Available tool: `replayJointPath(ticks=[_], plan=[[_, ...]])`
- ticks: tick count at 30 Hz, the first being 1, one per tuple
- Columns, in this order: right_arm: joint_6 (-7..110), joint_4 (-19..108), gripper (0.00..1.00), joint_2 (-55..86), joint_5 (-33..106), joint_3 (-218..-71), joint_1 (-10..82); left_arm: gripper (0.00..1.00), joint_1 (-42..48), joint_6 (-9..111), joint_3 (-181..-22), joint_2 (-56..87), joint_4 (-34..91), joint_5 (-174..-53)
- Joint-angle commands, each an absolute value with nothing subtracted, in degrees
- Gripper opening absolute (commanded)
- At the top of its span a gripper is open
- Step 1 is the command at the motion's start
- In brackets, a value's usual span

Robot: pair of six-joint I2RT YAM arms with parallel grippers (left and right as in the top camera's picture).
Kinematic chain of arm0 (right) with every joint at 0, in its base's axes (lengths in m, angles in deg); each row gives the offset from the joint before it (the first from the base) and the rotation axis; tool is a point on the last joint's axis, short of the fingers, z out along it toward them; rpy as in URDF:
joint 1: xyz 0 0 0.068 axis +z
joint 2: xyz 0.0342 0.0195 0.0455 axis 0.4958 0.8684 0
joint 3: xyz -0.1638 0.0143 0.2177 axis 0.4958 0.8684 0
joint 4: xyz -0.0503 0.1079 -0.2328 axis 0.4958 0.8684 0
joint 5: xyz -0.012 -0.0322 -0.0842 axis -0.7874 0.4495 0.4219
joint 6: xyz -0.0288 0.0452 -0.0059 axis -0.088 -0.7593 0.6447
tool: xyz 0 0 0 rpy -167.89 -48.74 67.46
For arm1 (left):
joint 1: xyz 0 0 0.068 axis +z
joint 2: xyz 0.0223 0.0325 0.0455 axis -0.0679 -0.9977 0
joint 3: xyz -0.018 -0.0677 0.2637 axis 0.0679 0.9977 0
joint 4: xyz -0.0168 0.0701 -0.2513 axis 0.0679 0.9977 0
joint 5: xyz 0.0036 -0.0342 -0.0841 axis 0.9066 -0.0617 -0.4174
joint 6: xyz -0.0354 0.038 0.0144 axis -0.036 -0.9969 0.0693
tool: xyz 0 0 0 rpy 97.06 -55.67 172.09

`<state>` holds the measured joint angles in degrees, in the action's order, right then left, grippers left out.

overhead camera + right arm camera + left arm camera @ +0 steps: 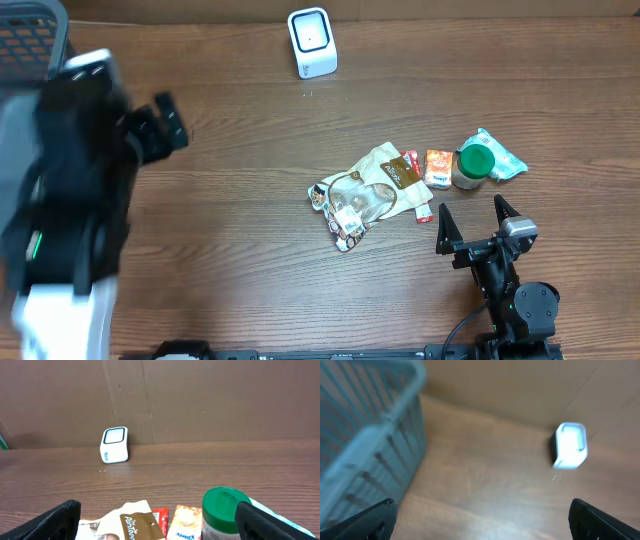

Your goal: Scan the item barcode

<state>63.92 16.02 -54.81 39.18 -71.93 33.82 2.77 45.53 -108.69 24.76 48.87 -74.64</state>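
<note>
White scanner (312, 42) upright at the far edge of the wooden table (240, 230), well apart from everything else. Right of centre, a loose row of goods: cream bag (385, 165) with a clear window and a brown label, then a red sachet (412, 168), an orange packet (438, 166), a green-lidded jar (474, 163) and, touching the jar, a teal wrapper (503, 155). At the near right, just short of the row, the right tool (472, 214), fingers spread wide, pinching nothing, pointed past the jar toward the scanner. Over the table's left side, the left tool (163, 124), blurred and close to the overhead camera, likewise spread wide and empty. In the far left corner, a plastic basket (28, 38). From the left wrist: basket wall close on the left, scanner farther off to the right.
</note>
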Motion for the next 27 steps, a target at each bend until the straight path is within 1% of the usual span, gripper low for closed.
replayJointPath(ticks=[1,5,13,17,22,27], plan=[[63.5,15.9,1.00,-55.4,39.9,-71.3,33.5,1.00,2.7,44.8,-109.3,31.6,49.4,-74.7],[63.5,15.9,1.00,-55.4,39.9,-71.3,33.5,1.00,2.7,44.8,-109.3,37.9,49.6,-74.7],[63.5,15.9,1.00,-55.4,39.9,-71.3,33.5,0.99,2.7,44.8,-105.8,44.3,49.7,-74.7],[63.5,15.9,1.00,-55.4,39.9,-71.3,33.5,1.00,2.7,44.8,-98.1,50.6,49.9,-74.7],[63.5,15.9,1.00,-55.4,39.9,-71.3,33.5,0.99,2.7,44.9,-84.8,60.3,48.8,-74.7],[63.5,15.9,1.00,-55.4,39.9,-71.3,33.5,1.00,2.7,45.0,-72.8,69.2,37.5,-75.8]])
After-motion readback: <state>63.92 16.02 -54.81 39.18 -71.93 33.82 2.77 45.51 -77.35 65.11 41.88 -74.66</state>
